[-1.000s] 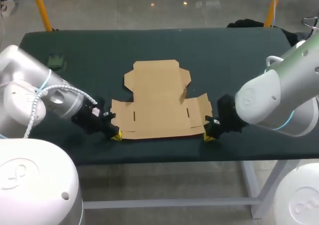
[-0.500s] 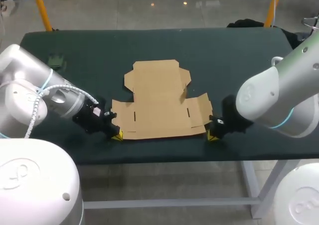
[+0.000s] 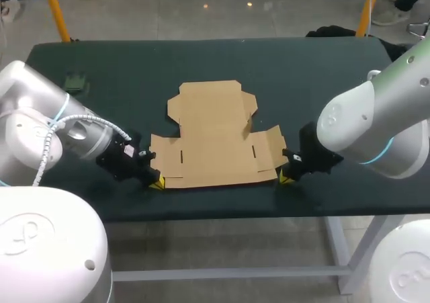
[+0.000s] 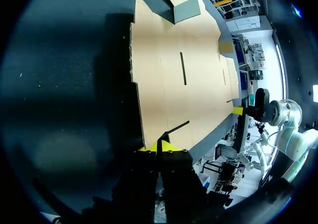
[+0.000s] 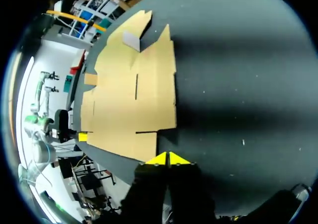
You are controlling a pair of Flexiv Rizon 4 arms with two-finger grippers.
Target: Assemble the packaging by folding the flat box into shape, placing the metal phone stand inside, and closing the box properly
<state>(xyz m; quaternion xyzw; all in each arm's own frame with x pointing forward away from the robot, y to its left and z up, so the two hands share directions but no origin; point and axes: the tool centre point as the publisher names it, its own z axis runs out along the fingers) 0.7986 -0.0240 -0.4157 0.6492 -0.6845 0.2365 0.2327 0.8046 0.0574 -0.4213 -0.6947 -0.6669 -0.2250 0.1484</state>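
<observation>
Brown cardboard lies flat in the middle of the frame. It is the box (image 3: 218, 138), not folded at all yet, resting on the dark green table (image 3: 322, 68).

The left gripper (image 3: 156, 182) sits low at the box's lower left corner. Its two yellow tips are pressed together and hold nothing. They lie on the table, right against the edge of the card.

The right gripper (image 3: 283, 179) sits the same way at the lower right corner. Its yellow tips are pressed together too, with nothing between them, just at the card's edge.

I think the tips are kept tight like this so that they make one thin wedge. A thin wedge can slip under flat card, and open fingers could not. One gripper waits at each corner, so the front edge can come up evenly and the box does not slide away.

A small green thing (image 3: 76, 81) lies in the upper left of the frame, well apart from the box. It may be the phone stand, but it is too small to tell. It stays out of the way while the folding starts.

The task looks to be at its very first step.
</observation>
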